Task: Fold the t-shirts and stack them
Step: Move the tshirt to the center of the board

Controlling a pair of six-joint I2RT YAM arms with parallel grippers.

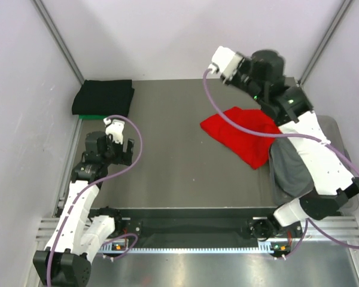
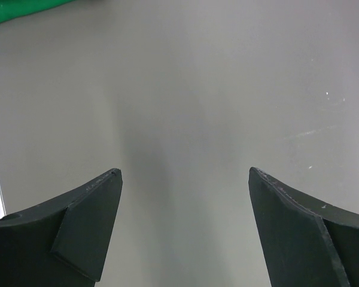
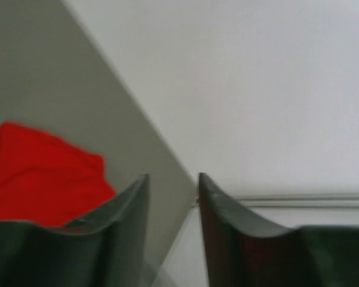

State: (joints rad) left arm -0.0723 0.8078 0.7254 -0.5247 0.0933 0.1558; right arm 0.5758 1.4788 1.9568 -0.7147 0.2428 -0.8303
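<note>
Right fingers [image 3: 131,209] narrow and empty high over red t-shirt [image 1: 242,134], left fingers [image 2: 90,221] wide above desk [image 2: 197,89], probably staging for a two-arm grab.

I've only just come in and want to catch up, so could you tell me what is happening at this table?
Two robot arms are folding and stacking t-shirts, and neither holds anything right now. The left gripper hovers open over the bare table. The right gripper is raised clear of the rumpled red t-shirt, its jaws narrowly apart and empty. A folded black t-shirt lies on a green one in the far left corner. A grey t-shirt lies partly under the right arm.
</note>
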